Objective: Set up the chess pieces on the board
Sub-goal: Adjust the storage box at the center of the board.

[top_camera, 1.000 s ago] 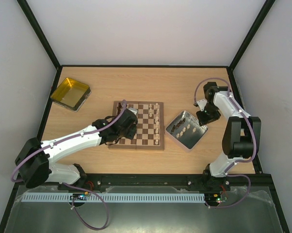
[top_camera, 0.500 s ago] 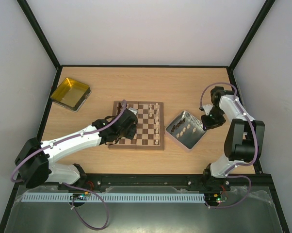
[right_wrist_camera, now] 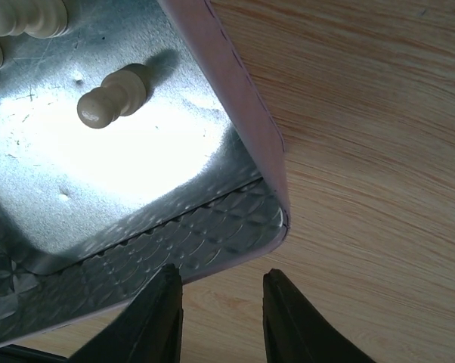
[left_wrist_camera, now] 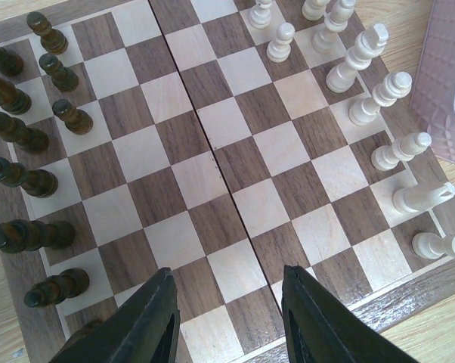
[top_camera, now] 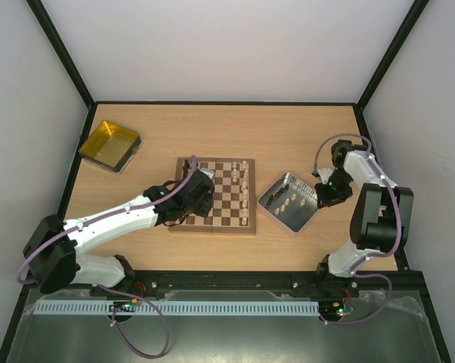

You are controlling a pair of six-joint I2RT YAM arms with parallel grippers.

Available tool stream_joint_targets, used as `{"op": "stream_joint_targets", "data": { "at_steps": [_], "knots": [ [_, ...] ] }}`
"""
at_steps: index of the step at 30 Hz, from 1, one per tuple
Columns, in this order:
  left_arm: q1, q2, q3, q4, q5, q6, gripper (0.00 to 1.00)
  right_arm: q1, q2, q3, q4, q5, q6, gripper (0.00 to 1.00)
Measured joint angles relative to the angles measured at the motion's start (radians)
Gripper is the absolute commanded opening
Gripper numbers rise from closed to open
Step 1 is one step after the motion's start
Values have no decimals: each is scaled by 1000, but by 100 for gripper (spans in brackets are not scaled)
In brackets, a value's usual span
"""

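Observation:
The chessboard (top_camera: 227, 198) lies mid-table, its squares also in the left wrist view (left_wrist_camera: 212, 174). Dark pieces (left_wrist_camera: 20, 136) stand along its left side and cream pieces (left_wrist_camera: 386, 94) along its right side (top_camera: 246, 189). My left gripper (left_wrist_camera: 227, 310) is open and empty, well above the board's left half. My right gripper (right_wrist_camera: 216, 314) is open and empty above the table at the corner of the grey metal tray (right_wrist_camera: 242, 219); it is at the tray's right edge in the top view (top_camera: 326, 195). A cream pawn (right_wrist_camera: 110, 98) lies in the tray.
The grey metal tray (top_camera: 307, 215) right of the board holds several dark and cream pieces (top_camera: 284, 200). A yellow tray (top_camera: 110, 145) sits at the far left. Black frame rails border the table.
My right gripper has moved down and toward me along the tray's right side, from the far right corner. The left arm has not moved.

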Motion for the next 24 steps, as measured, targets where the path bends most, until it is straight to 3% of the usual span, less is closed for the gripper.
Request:
{"op": "stream_joint_targets", "data": {
  "at_steps": [7, 24],
  "knots": [
    [-4, 0, 0, 0, -3, 0, 40, -5, 31, -16, 1, -19, -2, 29],
    [-4, 0, 0, 0, -12, -1, 41, -12, 102, 43, -26, -13, 7, 19]
  ]
}}
